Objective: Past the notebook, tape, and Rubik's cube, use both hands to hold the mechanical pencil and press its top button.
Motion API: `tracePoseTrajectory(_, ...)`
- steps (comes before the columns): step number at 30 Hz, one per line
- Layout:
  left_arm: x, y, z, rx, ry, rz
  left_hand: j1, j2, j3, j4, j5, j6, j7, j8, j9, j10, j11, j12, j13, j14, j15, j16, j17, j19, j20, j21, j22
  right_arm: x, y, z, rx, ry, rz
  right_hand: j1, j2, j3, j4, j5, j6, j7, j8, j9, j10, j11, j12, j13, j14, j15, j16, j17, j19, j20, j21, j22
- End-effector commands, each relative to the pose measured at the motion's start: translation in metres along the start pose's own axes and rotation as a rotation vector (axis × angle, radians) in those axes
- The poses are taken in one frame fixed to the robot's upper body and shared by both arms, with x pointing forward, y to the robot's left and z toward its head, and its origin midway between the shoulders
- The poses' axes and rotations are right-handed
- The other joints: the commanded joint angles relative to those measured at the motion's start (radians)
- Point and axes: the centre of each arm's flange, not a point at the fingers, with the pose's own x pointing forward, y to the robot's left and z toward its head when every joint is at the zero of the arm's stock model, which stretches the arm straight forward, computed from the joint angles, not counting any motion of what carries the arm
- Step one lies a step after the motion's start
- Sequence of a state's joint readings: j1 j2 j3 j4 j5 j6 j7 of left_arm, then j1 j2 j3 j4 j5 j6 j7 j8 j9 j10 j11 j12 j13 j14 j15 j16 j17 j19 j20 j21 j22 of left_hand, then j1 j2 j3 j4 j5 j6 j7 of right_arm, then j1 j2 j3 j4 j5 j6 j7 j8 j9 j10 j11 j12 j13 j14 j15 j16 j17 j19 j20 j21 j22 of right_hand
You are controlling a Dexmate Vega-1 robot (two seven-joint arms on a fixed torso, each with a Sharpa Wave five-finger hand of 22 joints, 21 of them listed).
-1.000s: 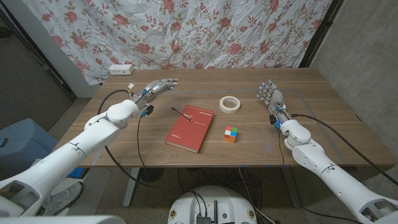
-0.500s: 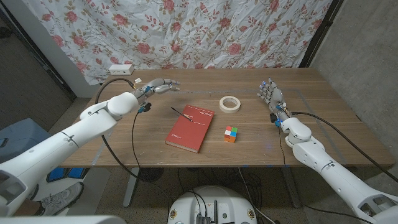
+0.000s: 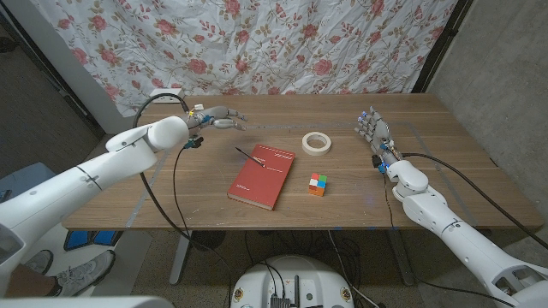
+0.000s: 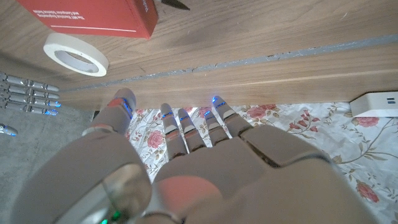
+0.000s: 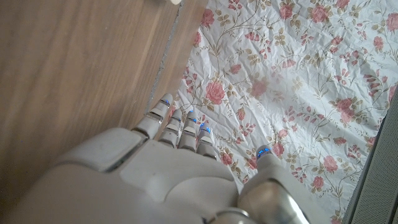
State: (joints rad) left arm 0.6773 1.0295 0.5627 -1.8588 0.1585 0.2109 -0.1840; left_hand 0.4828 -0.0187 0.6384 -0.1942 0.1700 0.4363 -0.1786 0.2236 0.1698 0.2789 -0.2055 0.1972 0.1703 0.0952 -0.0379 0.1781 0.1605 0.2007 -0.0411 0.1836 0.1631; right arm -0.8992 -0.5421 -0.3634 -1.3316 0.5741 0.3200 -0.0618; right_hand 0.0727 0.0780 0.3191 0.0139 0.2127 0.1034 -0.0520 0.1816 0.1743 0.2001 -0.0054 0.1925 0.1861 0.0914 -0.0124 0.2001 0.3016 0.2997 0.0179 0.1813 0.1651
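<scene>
The thin dark mechanical pencil lies slanted across the far left corner of the red notebook in the middle of the table. My left hand hovers beyond and to the left of it, fingers stretched out and apart, holding nothing. In the left wrist view that hand points toward the flowered curtain. The white tape roll lies right of the pencil, and the Rubik's cube sits beside the notebook. My right hand stands at the right with its fingers up, empty.
A white power strip lies at the table's far left edge, against the flowered curtain. Cables run from both arms over the wooden table. The right wrist view has my right hand against the flowered curtain.
My left arm has swung up and outward, and its hand has shifted slightly toward the table's far side. The right hand, pencil, notebook, tape and cube have not moved.
</scene>
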Motion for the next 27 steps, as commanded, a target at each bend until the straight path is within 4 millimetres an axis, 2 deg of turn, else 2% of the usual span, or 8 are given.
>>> tracePoseTrajectory(1,-0.001,0.016,0.013,0.222,0.027,-0.08,0.053,-0.044,-0.015,-0.001,0.004,0.021,-0.017,0.007,0.006,0.024,-0.009,-0.003,0.003,0.012,-0.149,-0.003,0.005,0.017,-0.1,0.0,0.001,0.0,-0.001,0.0,0.003,-0.006,-0.021,-0.014,0.003,0.011,0.0,0.005,0.005,-0.001,0.007,0.003,0.013,0.0,0.003,0.003,0.011,0.001,0.002,-0.002,0.01,-0.005,0.007,0.004)
tracePoseTrajectory(5,-0.002,0.018,0.019,0.275,0.03,-0.107,0.089,-0.073,-0.024,0.001,0.004,0.028,-0.029,0.006,0.006,0.034,-0.011,-0.006,0.003,0.016,-0.156,-0.002,0.005,0.021,-0.107,0.0,0.001,0.0,-0.002,0.0,0.0,-0.005,-0.02,-0.014,0.003,0.011,0.0,0.005,0.005,-0.002,0.007,0.003,0.013,-0.001,0.003,0.003,0.011,0.001,0.002,-0.004,0.01,-0.005,0.007,0.004)
tracePoseTrajectory(6,-0.002,0.018,0.02,0.29,0.03,-0.112,0.118,-0.094,-0.031,0.002,0.004,0.03,-0.03,0.004,0.006,0.041,-0.011,-0.008,0.003,0.018,-0.158,-0.002,0.005,0.022,-0.109,-0.001,0.001,0.0,-0.002,0.0,0.003,-0.007,-0.021,-0.014,0.003,0.011,0.0,0.005,0.005,-0.001,0.007,0.003,0.013,-0.001,0.003,0.003,0.011,0.001,0.001,-0.004,0.01,-0.005,0.008,0.004)
tracePoseTrajectory(7,-0.002,0.018,0.021,0.297,0.028,-0.112,0.125,-0.098,-0.032,0.003,0.004,0.03,-0.031,0.003,0.006,0.043,-0.011,-0.009,0.003,0.018,-0.159,-0.002,0.005,0.023,-0.11,-0.001,0.001,0.0,-0.002,0.0,0.005,-0.008,-0.021,-0.014,0.004,0.012,0.0,0.005,0.005,-0.001,0.007,0.003,0.014,0.0,0.003,0.003,0.012,0.002,0.002,-0.005,0.012,-0.005,0.008,0.004)
tracePoseTrajectory(23,-0.006,0.016,0.037,0.501,0.064,-0.174,0.198,-0.132,-0.051,0.005,0.003,0.013,-0.034,-0.008,0.007,0.061,-0.013,-0.012,0.003,0.017,-0.163,-0.002,0.006,0.023,-0.112,-0.002,0.002,0.0,-0.006,-0.002,-0.002,-0.003,-0.02,-0.015,0.005,0.014,-0.001,0.005,0.005,-0.002,0.007,0.003,0.016,0.002,0.003,0.003,0.014,0.005,0.003,-0.011,0.016,-0.006,0.009,0.003)
tracePoseTrajectory(27,-0.006,0.016,0.04,0.546,0.067,-0.179,0.247,-0.143,-0.066,0.007,0.005,-0.012,-0.035,-0.017,0.008,0.069,-0.013,-0.014,0.003,0.019,-0.165,-0.002,0.006,0.046,-0.113,0.003,0.002,0.0,-0.006,-0.002,-0.001,-0.002,-0.021,-0.016,0.006,0.015,-0.001,0.005,0.007,0.0,0.007,0.003,0.018,0.002,0.003,0.003,0.014,0.006,0.003,-0.012,0.017,-0.005,0.009,0.003)
